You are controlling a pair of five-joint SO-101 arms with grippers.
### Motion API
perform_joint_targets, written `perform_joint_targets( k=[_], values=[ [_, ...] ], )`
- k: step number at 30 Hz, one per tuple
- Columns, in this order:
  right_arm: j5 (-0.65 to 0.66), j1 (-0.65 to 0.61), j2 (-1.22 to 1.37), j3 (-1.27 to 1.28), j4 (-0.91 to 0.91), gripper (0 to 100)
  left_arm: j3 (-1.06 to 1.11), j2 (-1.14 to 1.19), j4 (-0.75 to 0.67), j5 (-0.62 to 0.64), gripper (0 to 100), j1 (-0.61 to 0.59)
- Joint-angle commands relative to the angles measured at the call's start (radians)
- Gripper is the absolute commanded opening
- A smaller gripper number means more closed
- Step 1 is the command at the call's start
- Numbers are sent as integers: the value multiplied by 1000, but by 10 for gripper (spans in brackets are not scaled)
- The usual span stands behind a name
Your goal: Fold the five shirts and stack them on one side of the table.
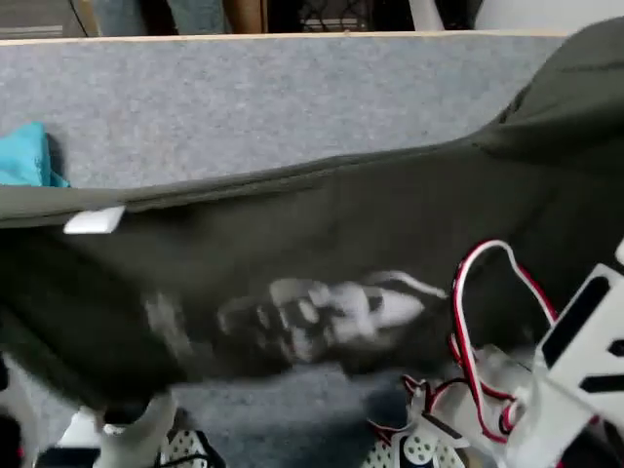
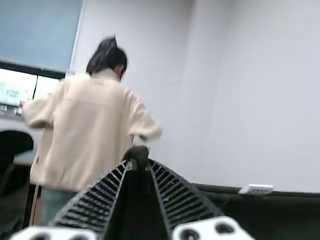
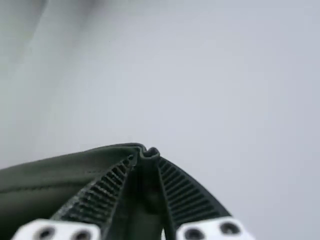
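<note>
Left jaws: closed tight, with a small bunch of dark fabric pinched at the tips.
Right jaws: closed on a fold of the same dark cloth, which runs off to one side from the tips.
Dark olive shirt (image 1: 292,234): lifted and stretched wide over the table (image 1: 292,107), from its left edge toward its far right corner. The top edge is taut and higher at the right end.
White tag (image 1: 95,220): on the shirt's top edge, near the left end.
White print (image 1: 322,317): about mid-shirt, too blurred to make out.
Hem: hangs toward the table's near edge. I cannot tell whether it touches the table.
Teal shirt (image 1: 24,156): bunched on the table at the left edge, just beyond the olive shirt's top edge.
Table: grey felt.
White arm (image 1: 575,361): at the near right corner, in front of the shirt, with red and white wires (image 1: 458,292) looping beside it. It is my right arm.
</note>
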Motion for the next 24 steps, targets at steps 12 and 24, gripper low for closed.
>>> perform_joint_targets(
  k=[12,24],
  values=[
    [115,-241,140,449,89,13,1471,-261,-649,-12,29,-33],
    [104,-427,526,734,-387,13,1460,264,-1392,5,29,-82]
  ],
)
